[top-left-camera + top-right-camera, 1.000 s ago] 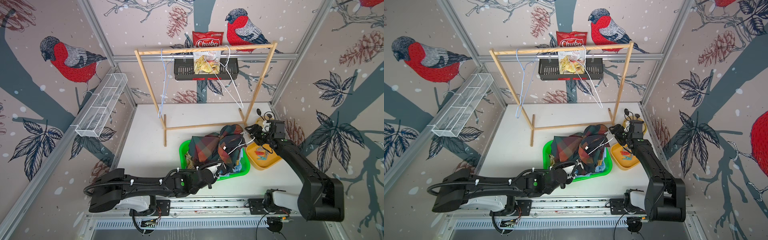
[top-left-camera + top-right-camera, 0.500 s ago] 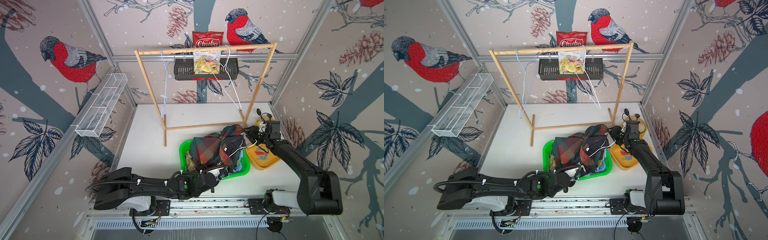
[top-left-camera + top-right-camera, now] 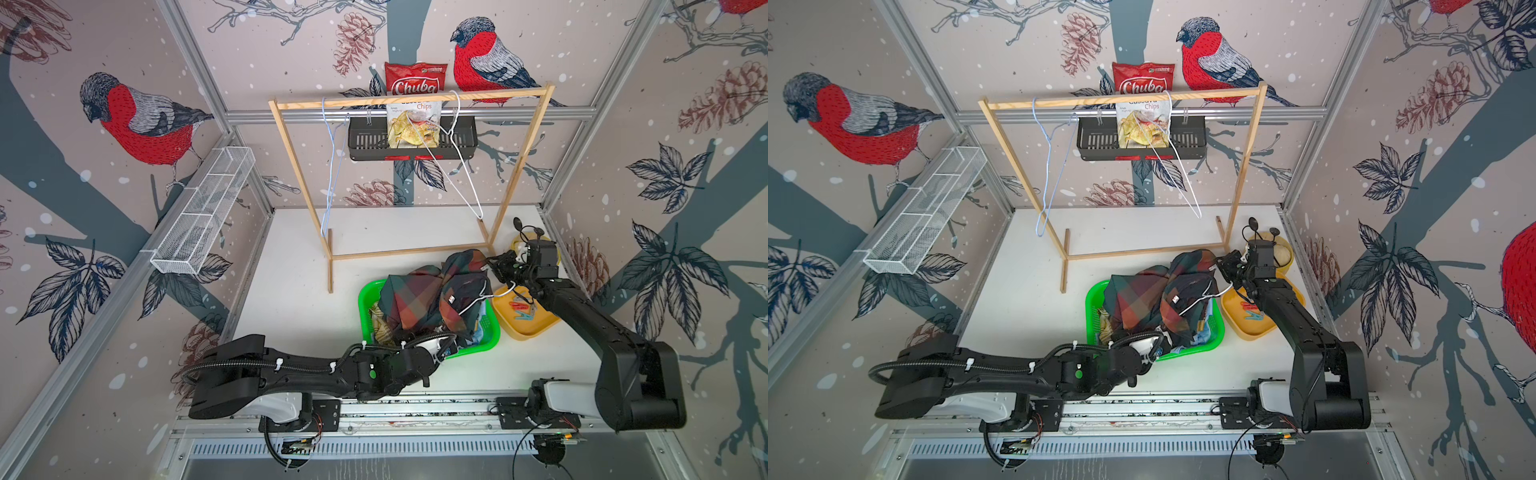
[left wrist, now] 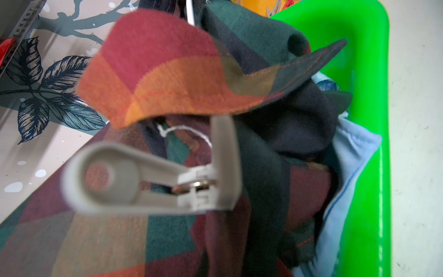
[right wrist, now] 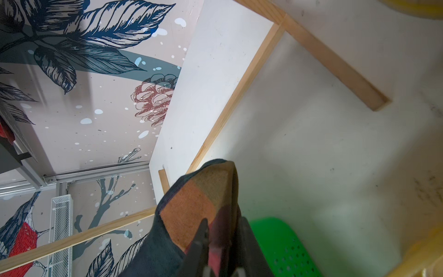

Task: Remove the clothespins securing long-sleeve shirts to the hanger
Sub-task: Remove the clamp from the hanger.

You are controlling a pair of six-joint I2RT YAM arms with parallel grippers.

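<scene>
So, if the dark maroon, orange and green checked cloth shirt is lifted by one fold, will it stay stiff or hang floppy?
Probably floppy: the dark checked shirt lies crumpled in folds over the green plastic basket. It likely drags the white wire hanger lying on it. The fold pinched by the right gripper looks thin, so it may slip.

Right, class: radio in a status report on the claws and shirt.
Left claw shut, whitish-grey plastic clothespin close by. Right claw pinching dark maroon-orange-green checked shirt. White wire hanger poking out of shirt.
</scene>
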